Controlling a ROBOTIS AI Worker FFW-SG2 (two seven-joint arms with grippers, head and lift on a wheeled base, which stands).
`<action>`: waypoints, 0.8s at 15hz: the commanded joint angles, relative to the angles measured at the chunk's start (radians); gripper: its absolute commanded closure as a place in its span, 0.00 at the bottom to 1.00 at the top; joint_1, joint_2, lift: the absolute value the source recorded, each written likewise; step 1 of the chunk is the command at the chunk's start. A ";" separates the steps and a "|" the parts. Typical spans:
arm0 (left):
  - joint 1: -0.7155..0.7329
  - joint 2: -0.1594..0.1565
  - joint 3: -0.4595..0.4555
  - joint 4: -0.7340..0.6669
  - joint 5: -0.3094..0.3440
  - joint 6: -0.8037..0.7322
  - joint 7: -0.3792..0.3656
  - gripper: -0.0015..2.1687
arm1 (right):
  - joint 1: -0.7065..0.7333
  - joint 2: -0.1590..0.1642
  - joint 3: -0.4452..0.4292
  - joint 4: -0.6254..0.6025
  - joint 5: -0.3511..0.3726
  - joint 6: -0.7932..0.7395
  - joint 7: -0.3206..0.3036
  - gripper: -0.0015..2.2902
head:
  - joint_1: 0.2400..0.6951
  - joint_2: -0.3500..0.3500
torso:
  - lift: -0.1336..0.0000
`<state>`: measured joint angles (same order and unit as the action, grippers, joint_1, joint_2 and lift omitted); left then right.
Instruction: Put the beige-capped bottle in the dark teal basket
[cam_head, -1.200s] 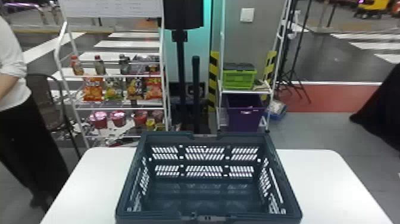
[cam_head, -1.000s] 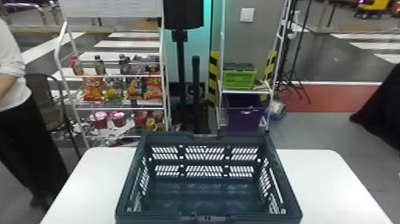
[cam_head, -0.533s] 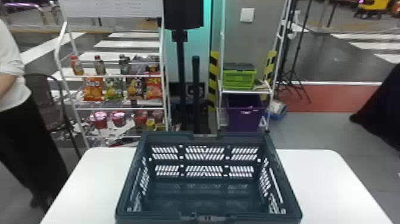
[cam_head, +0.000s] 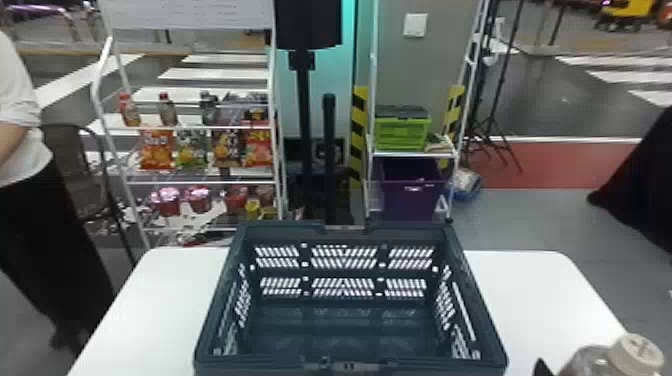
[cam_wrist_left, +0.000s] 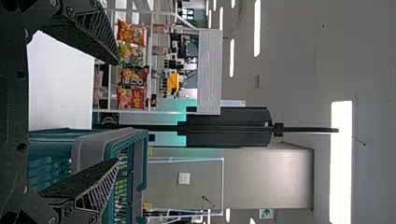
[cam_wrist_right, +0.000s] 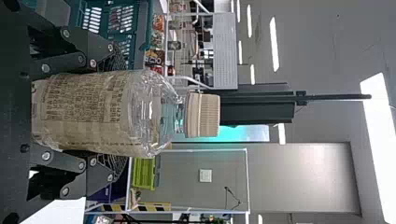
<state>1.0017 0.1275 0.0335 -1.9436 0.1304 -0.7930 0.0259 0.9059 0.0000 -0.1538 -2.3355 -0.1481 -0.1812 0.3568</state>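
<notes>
In R pincer (cam_head: 541, 368): btl (cam_wrist_right: 93, 112) betw fingers (cam_wrist_right: 113, 59), cap (cam_wrist_right: 203, 114) beyond | clamped, btl-wide | L pincer (cam_wrist_left: 117, 112) wide, empty

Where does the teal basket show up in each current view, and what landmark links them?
Head view: the basket sits at lower centre, on the table.
Left wrist view: beyond the left claw, partly behind its right finger.
Right wrist view: beyond the bottle, partly behind the left side of the right claw.
Shared landmark: the white board on the snack rack.
</notes>
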 joint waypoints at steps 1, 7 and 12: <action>0.005 0.001 0.000 -0.002 0.000 -0.005 -0.001 0.07 | -0.039 0.001 0.014 -0.051 0.022 0.125 -0.004 1.00 | 0.57 0.50 | 1.00; 0.002 0.003 -0.001 -0.015 -0.009 0.019 -0.003 0.07 | -0.246 0.001 0.097 -0.122 0.096 0.558 -0.055 1.00 | 0.57 0.50 | 1.00; 0.000 0.001 -0.001 0.000 -0.012 0.016 -0.003 0.07 | -0.456 0.001 0.198 -0.108 0.136 0.883 -0.130 1.00 | 0.57 0.50 | 1.00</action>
<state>1.0031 0.1301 0.0322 -1.9469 0.1182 -0.7763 0.0229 0.5118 0.0000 0.0134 -2.4529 -0.0149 0.6188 0.2430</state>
